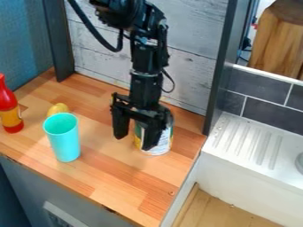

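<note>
Wood-block counter [112,179] before a panel of pale planks [195,75], with a white ribbed drainboard [222,153] adjoining at the view's right. From my remote station I see the black arm [145,57] descending from the top edge, its gripper [134,141] low over the counter, fingers parted and grasping nothing. A red squeeze bottle [7,104] stands upright at the left edge; nearer the gripper is an upright turquoise tumbler [64,144]. The labelled can [163,144] stands on the counter, partly behind one finger; whether they touch I cannot tell. Smallest, a yellow rounded object [57,108] lies behind the tumbler.
</note>
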